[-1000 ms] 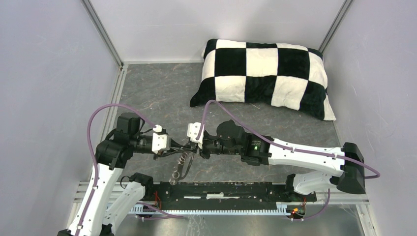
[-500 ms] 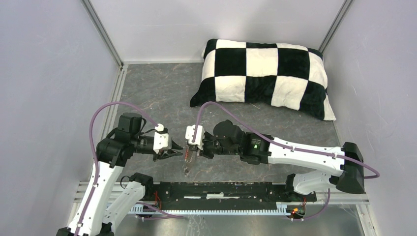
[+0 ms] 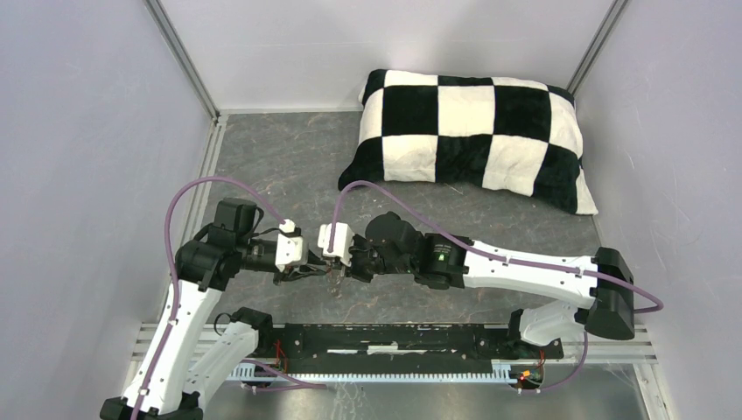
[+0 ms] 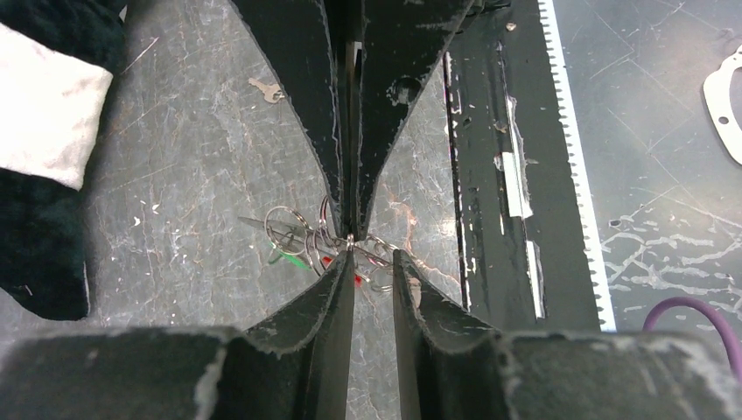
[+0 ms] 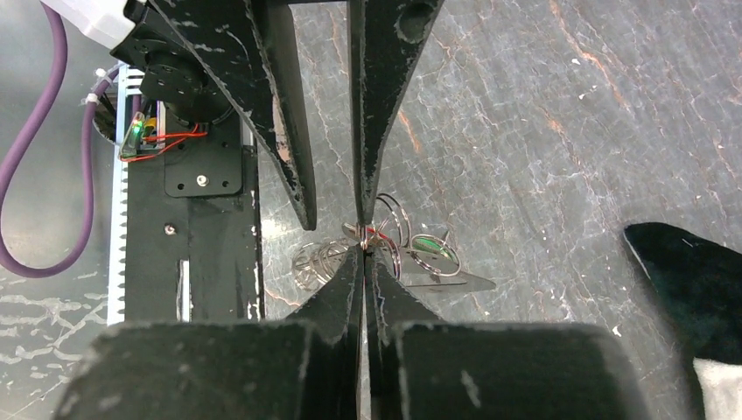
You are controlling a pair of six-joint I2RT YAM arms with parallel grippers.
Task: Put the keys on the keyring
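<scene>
A bunch of thin wire rings (image 4: pixel 297 234), the keyring with keys on it, hangs well above the grey floor between both grippers. A green tag (image 5: pixel 429 245) and a red tag (image 5: pixel 376 232) show among the rings, and a flat grey blade (image 5: pixel 455 282) sticks out sideways. My right gripper (image 5: pixel 363 249) is shut, pinching one wire ring at its tips. My left gripper (image 4: pixel 374 258) faces it tip to tip, slightly open. One of its fingertips (image 4: pixel 348 262) touches the pinched ring, and nothing sits in the gap. From above, the grippers meet at the bunch (image 3: pixel 325 269). One small loose key (image 4: pixel 265 88) lies on the floor farther off.
A black-and-white checked pillow (image 3: pixel 468 131) lies at the back right. The black base rail (image 3: pixel 394 337) runs along the near edge, close in front of the grippers. Grey walls enclose the left, right and back sides. A pale flat plate (image 4: pixel 722 101) lies beyond the rail.
My right gripper shifted down. The chain of rings that dangled below the right gripper is now gathered low at the fingertips. My left gripper's jaws parted slightly.
</scene>
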